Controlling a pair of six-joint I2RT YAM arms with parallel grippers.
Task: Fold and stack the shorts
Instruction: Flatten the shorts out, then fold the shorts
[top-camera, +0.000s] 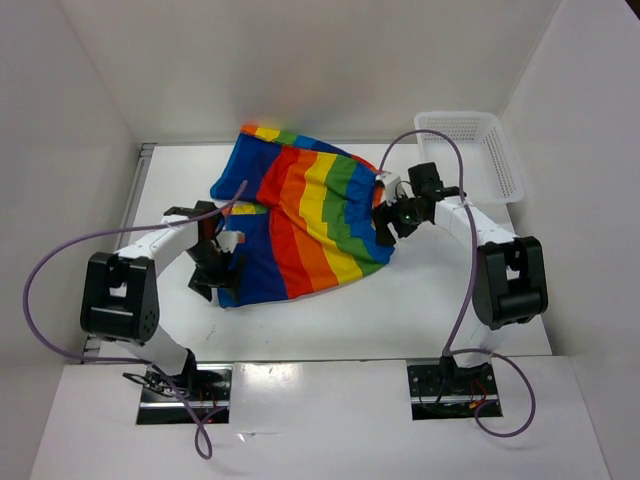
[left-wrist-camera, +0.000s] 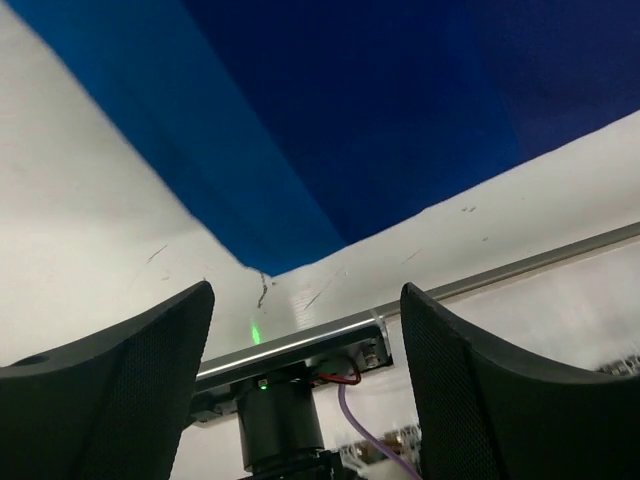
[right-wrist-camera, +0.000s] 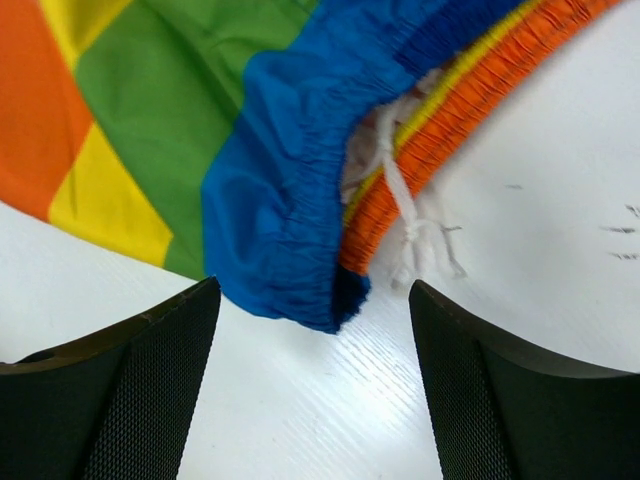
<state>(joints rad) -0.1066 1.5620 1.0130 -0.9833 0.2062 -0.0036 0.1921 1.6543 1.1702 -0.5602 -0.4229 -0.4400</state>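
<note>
Your left pincer (left-wrist-camera: 305, 300): released, gripping nothing, at the blue edge of the shorts (top-camera: 300, 215)
Your right pincer (right-wrist-camera: 312, 290): released, just short of the waistband
The shorts: lying rumpled mid-worktop (top-camera: 450, 300)
The basket (top-camera: 470, 150): far right corner

I saw the shorts (top-camera: 300, 215) lying spread out but rumpled across the middle of the table (top-camera: 450, 300), slanting from far left to near right and bunched at the far-left corner. Broad stripes ran along them: blue, red, orange, yellow and green, then blue again at the right edge. The near-left part was a plain blue panel (left-wrist-camera: 380, 120) lying flat with a straight hem. At the right end I could see the gathered elastic waistband (right-wrist-camera: 290, 200). It was blue on the upper layer and orange and yellow beneath, and a knotted white drawstring (right-wrist-camera: 408, 215) trailed out onto the white tabletop.
</note>
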